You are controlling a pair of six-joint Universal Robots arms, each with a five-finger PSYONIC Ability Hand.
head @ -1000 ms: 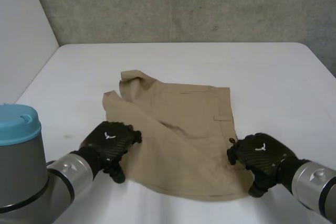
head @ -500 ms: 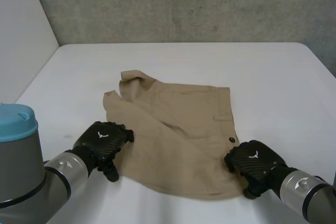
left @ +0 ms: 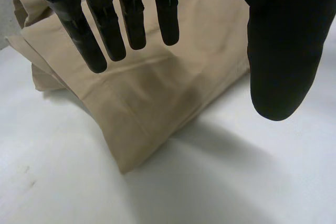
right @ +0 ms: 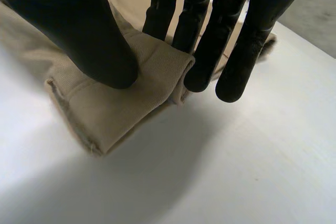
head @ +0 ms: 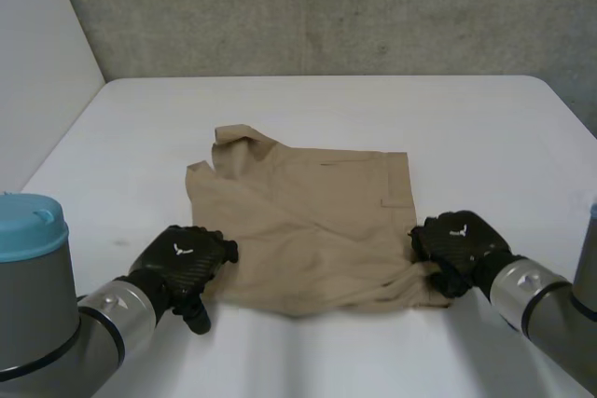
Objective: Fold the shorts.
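Shorts: tan shorts (head: pixel 308 216) lie spread flat in the middle of the white desk (head: pixel 392 109). The waistband edge and its belt loop (head: pixel 396 204) are toward my right side, and the leg ends are toward my left.
Far left corner: a flap of cloth (head: pixel 233 137) stands curled up off the desk.
Near right corner: the cloth is bunched into a thick rolled fold (right: pixel 121 114) with a stitched edge showing.
My left hand: my left hand (head: pixel 184 261) is at the near left corner of the shorts, palm down, at the cloth's edge.
Left hand state: released. The fingers (left: pixel 84 32) hang straight and a little spread over the cloth, the thumb (left: pixel 283 51) is held well apart from them, and nothing lies between them. I cannot tell whether the fingertips touch the cloth.
My right hand: my right hand (head: pixel 459 241) is at the near right corner, over the waistband end.
Right hand state: grasping the shorts. My thumb (right: pixel 79 30) presses down on top of the rolled fold and my fingers (right: pixel 212 45) come against its other side, so the fold is pinched between them.
Arms: my left arm (head: pixel 56 323), with its light-blue cap, comes in from the near left, and my right arm (head: pixel 541 300) comes in from the near right.
Background: a grey concrete wall (head: pixel 326 6) runs behind the desk's far edge.
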